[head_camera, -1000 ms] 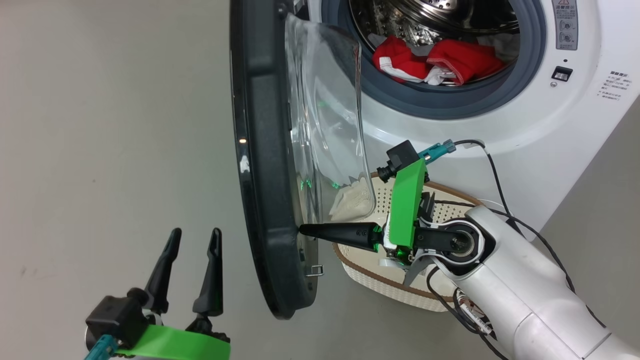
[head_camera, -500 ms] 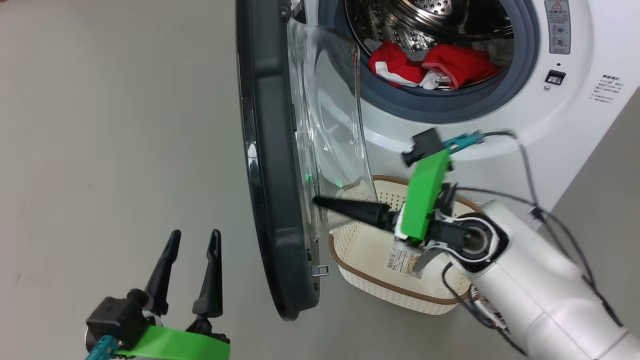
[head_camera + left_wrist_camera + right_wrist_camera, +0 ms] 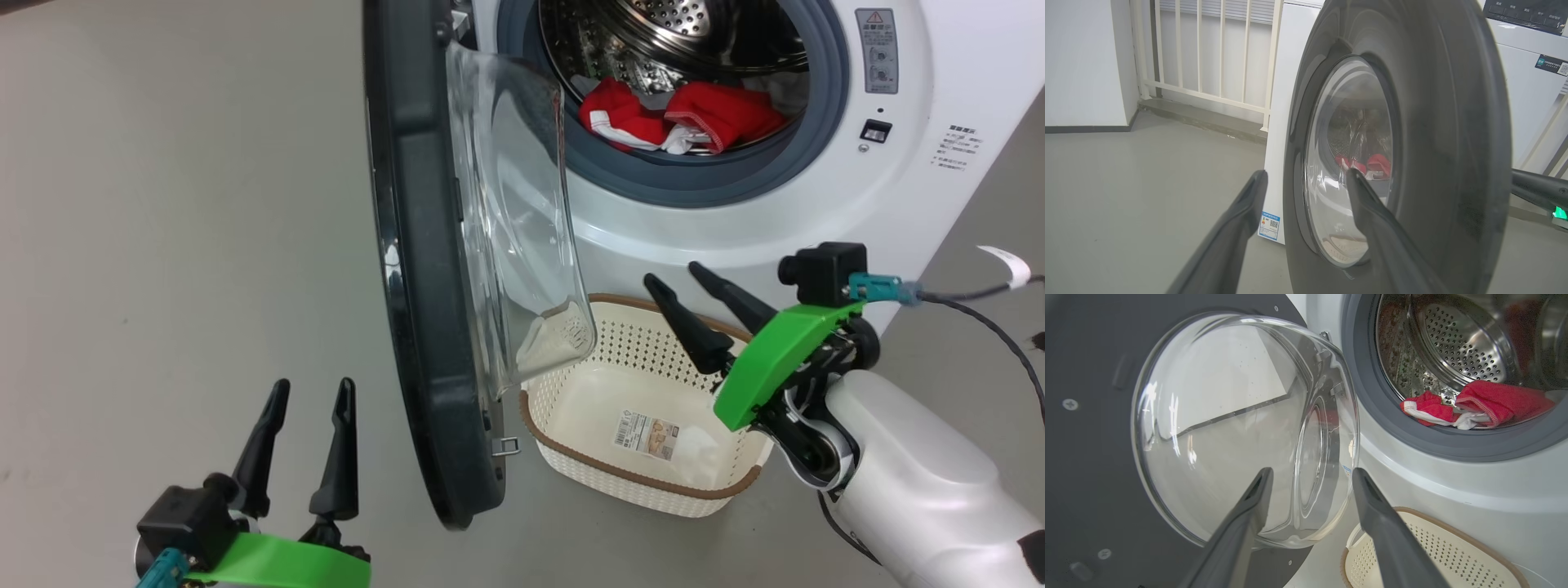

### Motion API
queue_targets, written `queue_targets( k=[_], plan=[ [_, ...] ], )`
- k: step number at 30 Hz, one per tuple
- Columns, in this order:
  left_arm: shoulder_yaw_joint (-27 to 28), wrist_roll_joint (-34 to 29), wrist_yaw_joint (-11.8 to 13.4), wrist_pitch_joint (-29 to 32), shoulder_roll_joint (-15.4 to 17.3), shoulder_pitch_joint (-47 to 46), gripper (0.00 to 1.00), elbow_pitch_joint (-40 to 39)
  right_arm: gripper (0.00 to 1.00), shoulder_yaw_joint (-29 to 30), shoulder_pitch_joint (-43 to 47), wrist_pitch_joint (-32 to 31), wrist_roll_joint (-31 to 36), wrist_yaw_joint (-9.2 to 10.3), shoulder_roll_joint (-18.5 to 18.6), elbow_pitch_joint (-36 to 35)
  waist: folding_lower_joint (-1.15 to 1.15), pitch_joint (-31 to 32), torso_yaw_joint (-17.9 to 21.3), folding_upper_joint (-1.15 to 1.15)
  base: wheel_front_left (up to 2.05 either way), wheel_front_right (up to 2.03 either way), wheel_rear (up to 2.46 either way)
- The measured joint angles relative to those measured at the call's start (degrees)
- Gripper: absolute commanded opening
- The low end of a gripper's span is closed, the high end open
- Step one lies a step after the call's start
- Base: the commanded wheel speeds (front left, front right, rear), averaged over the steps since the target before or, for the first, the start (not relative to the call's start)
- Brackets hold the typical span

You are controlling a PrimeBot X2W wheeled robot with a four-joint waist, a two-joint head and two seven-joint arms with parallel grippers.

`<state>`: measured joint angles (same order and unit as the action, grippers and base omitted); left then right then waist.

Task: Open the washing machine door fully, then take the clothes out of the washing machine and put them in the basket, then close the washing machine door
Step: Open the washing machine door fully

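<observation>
The washing machine door point(image 3: 424, 269) stands swung out from the washing machine point(image 3: 898, 212). We find the clothes point(image 3: 678, 122) inside its drum point(image 3: 702, 33) and the basket point(image 3: 571, 459) on the floor point(image 3: 163, 245) just before its front. Our right claw point(image 3: 672, 273) hovers close before the washing machine, our left claw point(image 3: 314, 384) farther from it; both are spread wide, holding nothing.

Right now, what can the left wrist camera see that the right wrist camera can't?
Left wrist view, not the right: a white railing and the blue label low on the washing machine. Right wrist view, not the left: screws on the inner face of the washing machine door, and the brown rim of the basket. Both: the open door and the red clothes in the drum.
</observation>
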<state>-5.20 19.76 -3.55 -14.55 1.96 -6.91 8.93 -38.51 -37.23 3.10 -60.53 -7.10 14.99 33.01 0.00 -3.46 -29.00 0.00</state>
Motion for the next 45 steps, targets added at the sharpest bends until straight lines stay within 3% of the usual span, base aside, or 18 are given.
queue_targets(
  k=[4,9,16,17,19,30,45],
  plan=[
    [0.21,-0.01,-0.01,0.00,0.00,0.00,1.00,0.00,1.00,0.46,0.18,7.97,8.44,0.00,-0.93,4.99,0.00,0.21,0.48,0.00,0.00,0.00,0.00],
    [0.37,-0.01,-0.02,0.00,0.01,0.03,1.00,0.00,1.00,3.32,2.05,11.06,18.11,-0.01,-2.40,7.42,0.00,0.81,0.54,0.00,0.00,0.00,0.00],
    [0.69,-0.29,-0.02,0.00,0.02,0.14,1.00,-0.10,1.00,20.60,9.79,11.37,34.37,-0.01,-4.87,-1.86,0.00,1.09,0.40,0.00,0.00,0.00,0.00],
    [0.69,-0.29,-0.02,0.00,0.02,0.14,1.00,-0.10,1.00,20.60,9.79,11.37,34.37,-0.01,-4.87,-1.86,0.00,1.09,0.40,0.00,0.00,0.00,0.00],
    [0.98,-0.32,-0.04,0.00,0.03,0.23,1.00,-0.10,1.00,26.62,16.08,11.51,41.38,-0.02,-8.45,-6.28,0.00,1.08,0.43,0.00,0.00,0.00,0.00],
    [1.03,-1.54,-0.08,0.00,0.05,0.45,1.00,-0.10,1.00,34.56,22.87,11.52,47.62,-0.02,-11.52,-12.36,0.00,1.58,0.58,0.00,0.00,0.00,0.00],
    [0.90,-3.15,0.07,0.00,0.07,1.14,1.00,-0.08,1.00,34.38,25.49,11.52,50.03,-0.02,-11.81,-14.57,0.00,1.13,0.44,0.00,0.00,0.00,0.00]
  ],
)
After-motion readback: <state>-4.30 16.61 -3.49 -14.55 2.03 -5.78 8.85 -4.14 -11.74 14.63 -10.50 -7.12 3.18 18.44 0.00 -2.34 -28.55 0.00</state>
